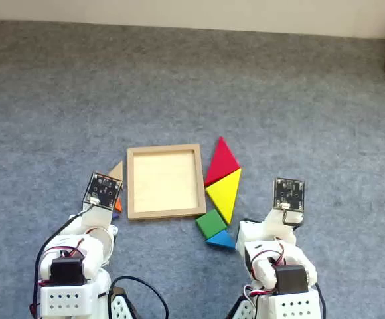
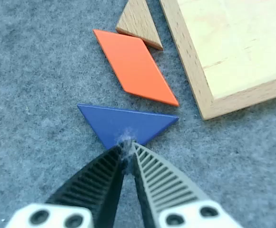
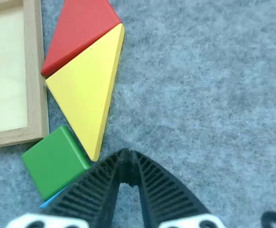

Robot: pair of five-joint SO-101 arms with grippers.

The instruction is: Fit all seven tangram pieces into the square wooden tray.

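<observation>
The square wooden tray (image 1: 131, 183) lies on the grey carpet with nothing inside it. Right of it sit a red triangle (image 1: 220, 161), a yellow triangle (image 1: 225, 192), a green square (image 1: 210, 222) and a light blue triangle (image 1: 222, 240). Left of the tray lie a wooden triangle (image 2: 138, 22), an orange parallelogram (image 2: 135, 67) and a dark blue triangle (image 2: 126, 123). My left gripper (image 2: 127, 143) is shut, its tips at the dark blue triangle's near corner. My right gripper (image 3: 126, 154) is shut just beside the yellow triangle's (image 3: 85, 95) tip and the green square (image 3: 52, 161).
Grey carpet stretches wide beyond the tray toward the far wall. Both arm bases stand at the near edge, with black cables by the left one (image 1: 136, 286).
</observation>
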